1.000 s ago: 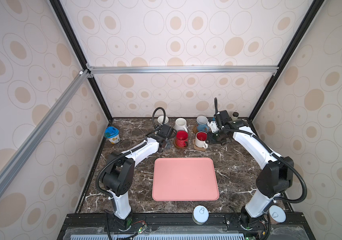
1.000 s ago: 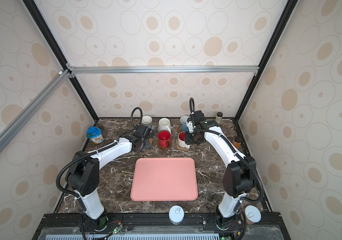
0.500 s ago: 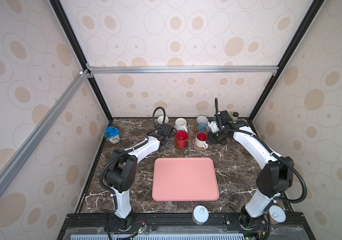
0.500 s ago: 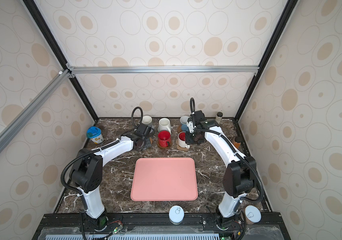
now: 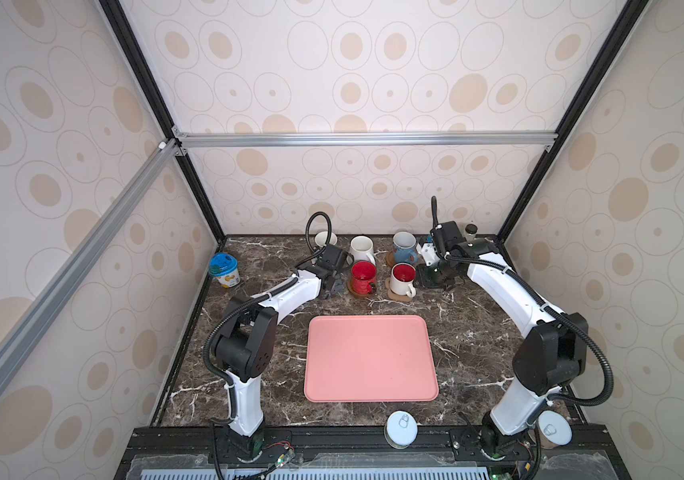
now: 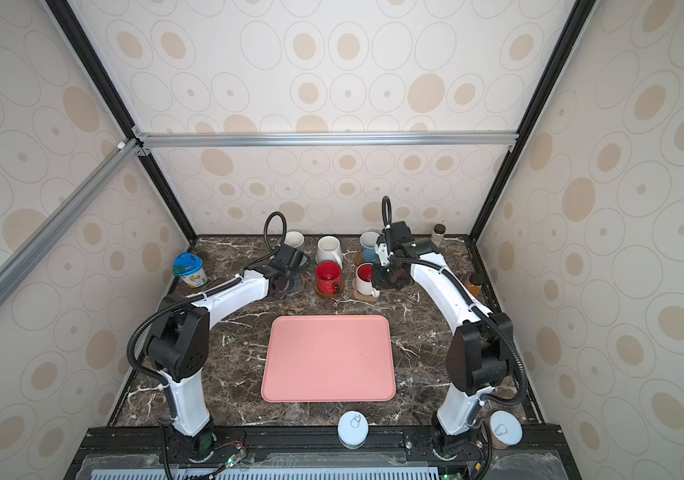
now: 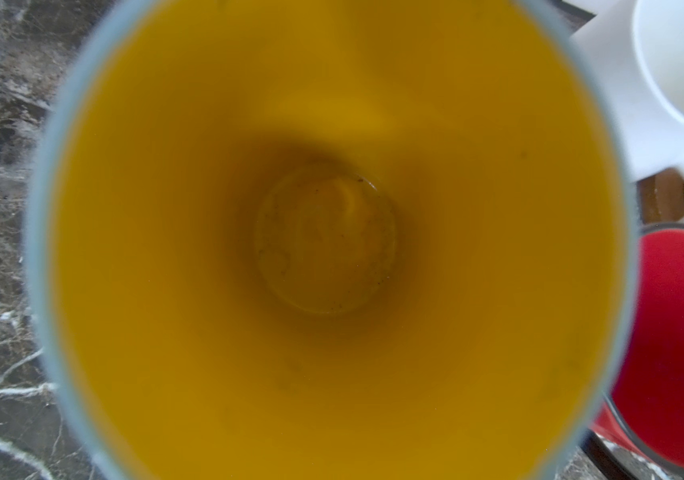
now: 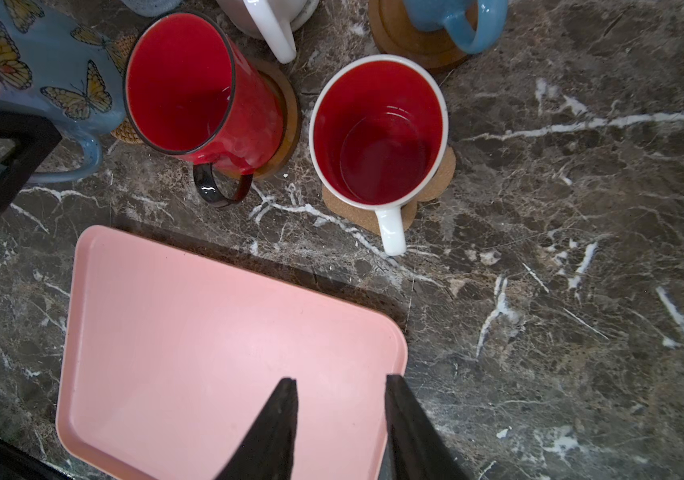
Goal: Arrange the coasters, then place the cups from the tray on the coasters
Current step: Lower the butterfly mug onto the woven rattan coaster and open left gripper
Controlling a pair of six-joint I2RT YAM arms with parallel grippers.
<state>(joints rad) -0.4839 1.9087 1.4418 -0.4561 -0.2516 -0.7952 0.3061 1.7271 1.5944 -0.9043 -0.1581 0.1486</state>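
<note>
Tabletop scene, with places given from the pink tray [image 5: 369, 357].

Well left of the tray and beyond its far edge stands a blue-lidded tub [image 5: 224, 270].

Beyond the tray's far-left corner, the left gripper [image 5: 334, 284] has its fingers closed on the handle of the butterfly mug [image 8: 41, 75]. The left wrist view looks straight down into this mug's yellow interior. The mug sits over a rattan coaster [image 8: 125, 135]; whether it rests on the coaster cannot be told.

Farther beyond the tray, by the back wall, stand the grey mug [image 5: 325, 239] and then the white mug [image 5: 361, 248].

Beyond the middle of the tray's far edge, just right of the butterfly mug, the red mug [image 5: 364, 276] stands on a wooden disc [image 8: 288, 104]. Its dark handle is turned toward the tray.

Next to the right, the red-lined mug [image 5: 402, 278] stands on the paw coaster [image 8: 446, 164], handle toward the tray. Behind it, the blue mug [image 5: 404, 246] stands on a second disc [image 8: 410, 50].

Off the tray's near edge lies a can lid [image 5: 401, 428].

Beyond the tray's far-right corner, just right of the red-lined mug, the right gripper [image 8: 340, 377] has its fingers spread apart and grips nothing.

By the back wall, right of the tray, stands a small bottle [image 5: 471, 230]. A second lid [image 5: 555, 430] lies well right of the tray's near edge.
</note>
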